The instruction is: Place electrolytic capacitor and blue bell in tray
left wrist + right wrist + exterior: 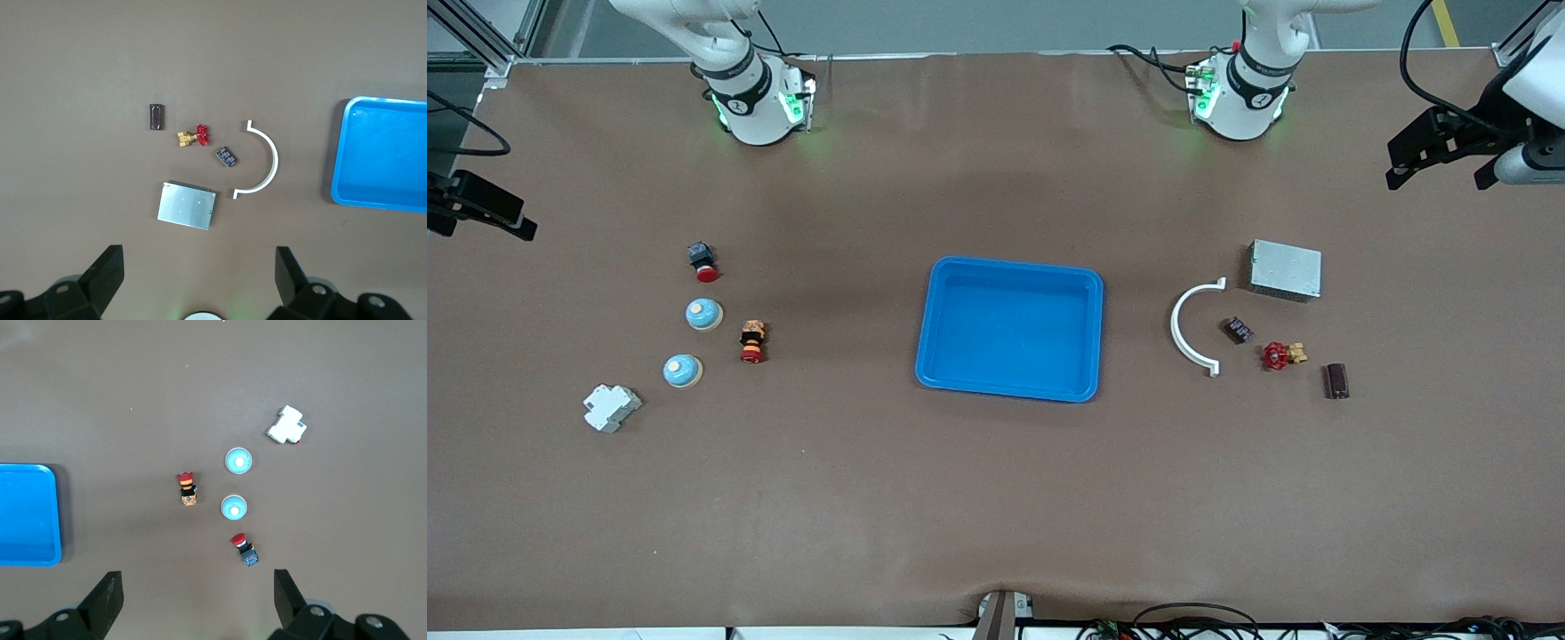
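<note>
The bright-blue tray (pixel 1009 267) (pixel 343 153) (pixel 52 513) lies empty mid-table. Two blue bells (pixel 703 313) (pixel 682 371) (pixel 234 507) (pixel 238 461) stand toward the right arm's end. A dark brown cylindrical electrolytic capacitor (pixel 1336 380) (pixel 157 117) lies toward the left arm's end, with a smaller dark component (pixel 1236 330) (pixel 227 157) closer to the tray. My left gripper (pixel 1439 164) (pixel 199 273) hangs open and empty over the left arm's end of the table. My right gripper (pixel 476 213) (pixel 197 597) hangs open and empty over the right arm's end.
Around the capacitor are a grey metal box (pixel 1285 269), a white curved bracket (pixel 1190 327) and a red-handled brass valve (pixel 1282 356). Two red push buttons (pixel 703 260) (pixel 753 342) and a white breaker (pixel 611 407) lie beside the bells.
</note>
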